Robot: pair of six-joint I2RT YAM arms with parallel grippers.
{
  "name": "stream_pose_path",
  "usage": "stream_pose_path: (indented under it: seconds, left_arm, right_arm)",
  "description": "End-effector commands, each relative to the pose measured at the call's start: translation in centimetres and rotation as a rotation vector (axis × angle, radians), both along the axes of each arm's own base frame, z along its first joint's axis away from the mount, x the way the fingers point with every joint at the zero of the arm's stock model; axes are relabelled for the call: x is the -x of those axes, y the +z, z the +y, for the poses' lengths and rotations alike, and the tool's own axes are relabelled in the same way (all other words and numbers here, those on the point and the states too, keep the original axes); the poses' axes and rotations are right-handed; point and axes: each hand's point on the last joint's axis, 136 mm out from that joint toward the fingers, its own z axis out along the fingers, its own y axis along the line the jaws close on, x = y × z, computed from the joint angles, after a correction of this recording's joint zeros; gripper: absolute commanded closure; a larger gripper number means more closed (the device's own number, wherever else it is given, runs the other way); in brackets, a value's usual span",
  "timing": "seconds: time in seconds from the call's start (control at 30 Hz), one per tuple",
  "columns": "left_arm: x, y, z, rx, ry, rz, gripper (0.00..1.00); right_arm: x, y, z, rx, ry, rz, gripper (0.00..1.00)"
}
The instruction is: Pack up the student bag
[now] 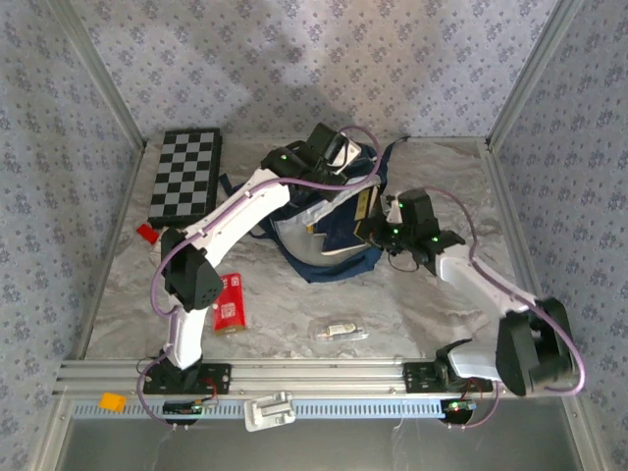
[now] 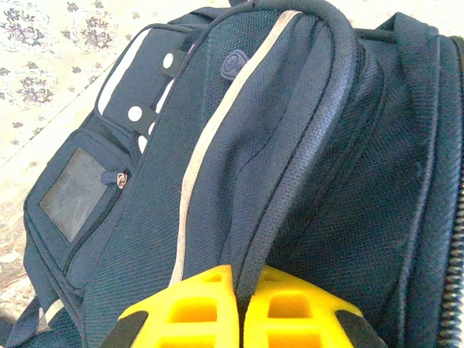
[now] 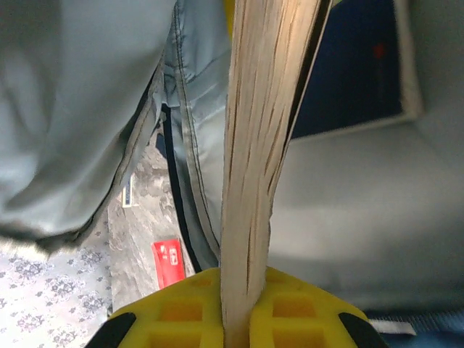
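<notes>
Loading | left gripper pinches fold of navy fabric backpack; right gripper pinches thick cream-paged book in its mouth | next, likely: push deeper, release

student bag – matt woven cloth, book – rough paper pgs

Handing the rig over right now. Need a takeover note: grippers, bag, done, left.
Left gripper: shut on a fold of the student bag, pinching its upper edge.
Right gripper: shut on a book, page edges facing the wrist camera, far end inside the bag's pale lining.
Bag: mid-table, mouth toward the front of the table.
Done: a dark blue book looks to be inside already.
Left: probably seat and release the held book. The checkerboard, flat red item and small clear item remain on the table.
</notes>
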Motion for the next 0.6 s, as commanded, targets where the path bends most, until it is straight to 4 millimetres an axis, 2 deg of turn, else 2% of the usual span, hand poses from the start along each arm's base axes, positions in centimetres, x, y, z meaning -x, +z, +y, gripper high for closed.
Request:
stream_pose_path:
  seconds: [0.0, 0.13, 0.2, 0.3, 0.43, 0.57]
  left_arm:
    - [-0.2, 8.0, 0.8, 0.168, 0.050, -0.124, 1.00]
    - [-0.4, 7.9, 1.2, 0.175, 0.069, -0.109, 1.00]
    - [-0.4, 7.8, 1.3, 0.181, 0.071, -0.099, 1.00]
    - [-0.2, 7.8, 1.2, 0.191, 0.067, -0.089, 1.00]
    - [-0.2, 7.6, 1.6, 0.186, 0.079, -0.084, 1.00]
    - [-0.1, 7.3, 2.0, 0.200, 0.097, -0.065, 1.00]
  right_arm:
    - [-4.5, 2.6, 1.3, -0.057, -0.026, -0.146, 0.97]
    - [-7.0, -0.5, 1.6, -0.018, -0.041, -0.130, 0.86]
    - [-8.2, -2.6, 1.5, 0.020, -0.041, -0.086, 0.76]
    - [-9.0, -4.7, 1.4, 0.046, -0.020, -0.036, 0.60]
    - [-7.9, -5.5, 0.1, 0.150, -0.040, -0.027, 0.36]
    - [-5.3, -5.9, -1.5, 0.241, -0.083, 0.023, 0.31]
